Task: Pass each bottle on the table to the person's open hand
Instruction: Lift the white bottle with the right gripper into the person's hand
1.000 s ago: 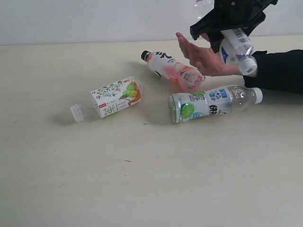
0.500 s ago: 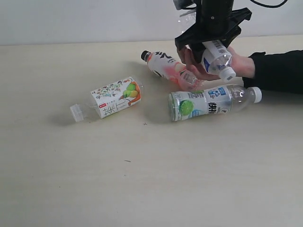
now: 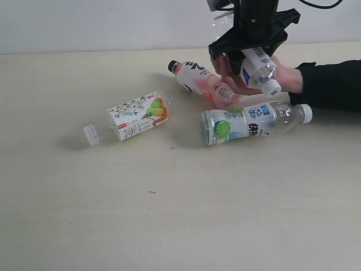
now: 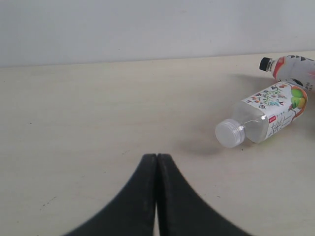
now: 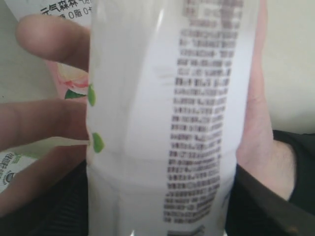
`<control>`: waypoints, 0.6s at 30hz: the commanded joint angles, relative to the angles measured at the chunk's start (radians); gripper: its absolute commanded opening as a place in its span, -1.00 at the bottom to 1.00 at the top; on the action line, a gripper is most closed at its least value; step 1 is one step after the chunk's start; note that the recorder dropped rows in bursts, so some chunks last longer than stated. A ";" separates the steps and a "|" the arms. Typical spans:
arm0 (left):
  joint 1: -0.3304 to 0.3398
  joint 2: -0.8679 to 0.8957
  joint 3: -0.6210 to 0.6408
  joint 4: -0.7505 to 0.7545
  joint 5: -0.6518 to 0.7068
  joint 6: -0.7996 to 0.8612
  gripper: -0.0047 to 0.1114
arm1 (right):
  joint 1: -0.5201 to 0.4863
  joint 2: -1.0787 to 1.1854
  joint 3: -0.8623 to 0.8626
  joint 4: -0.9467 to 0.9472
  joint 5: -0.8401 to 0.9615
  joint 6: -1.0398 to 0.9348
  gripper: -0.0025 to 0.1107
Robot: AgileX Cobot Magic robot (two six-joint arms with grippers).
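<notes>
My right gripper [image 3: 252, 53] is shut on a white-labelled bottle [image 3: 259, 69], holding it over the person's open hand [image 3: 285, 78] at the back right. In the right wrist view that bottle [image 5: 172, 123] fills the frame between my black fingers [image 5: 261, 206], with the hand [image 5: 44, 118] behind it. Three bottles lie on the table [image 3: 169, 214]: a pink one with a black cap [image 3: 200, 81], a green-and-white one [image 3: 251, 122] and a floral one [image 3: 135, 117]. My left gripper [image 4: 157, 158] is shut and empty, well above the table, apart from the floral bottle [image 4: 266, 115].
A pale wall [image 3: 101, 25] runs behind the table's far edge. The person's black sleeve [image 3: 333, 84] rests on the table at the right, just behind the green-and-white bottle.
My right gripper moved left and down with the white bottle until it came over the person's hand, which shifted slightly. In the last half second nothing moved.
</notes>
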State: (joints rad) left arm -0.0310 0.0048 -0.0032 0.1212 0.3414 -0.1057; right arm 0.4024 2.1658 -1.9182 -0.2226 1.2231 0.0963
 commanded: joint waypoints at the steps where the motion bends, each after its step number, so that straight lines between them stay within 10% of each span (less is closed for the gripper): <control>1: 0.003 -0.005 0.003 0.005 -0.007 -0.004 -0.88 | -0.001 -0.002 -0.005 -0.009 -0.002 -0.016 -0.20; 9: 0.003 -0.005 0.003 0.005 -0.007 -0.004 -0.88 | 0.005 -0.002 -0.005 0.010 -0.002 -0.070 0.46; 18: 0.003 -0.005 0.003 0.005 -0.007 -0.004 -0.88 | 0.005 -0.002 -0.005 -0.006 -0.002 -0.069 0.62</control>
State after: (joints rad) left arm -0.0310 0.0048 -0.0032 0.1212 0.3414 -0.1057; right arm 0.4041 2.1658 -1.9182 -0.2161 1.2250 0.0336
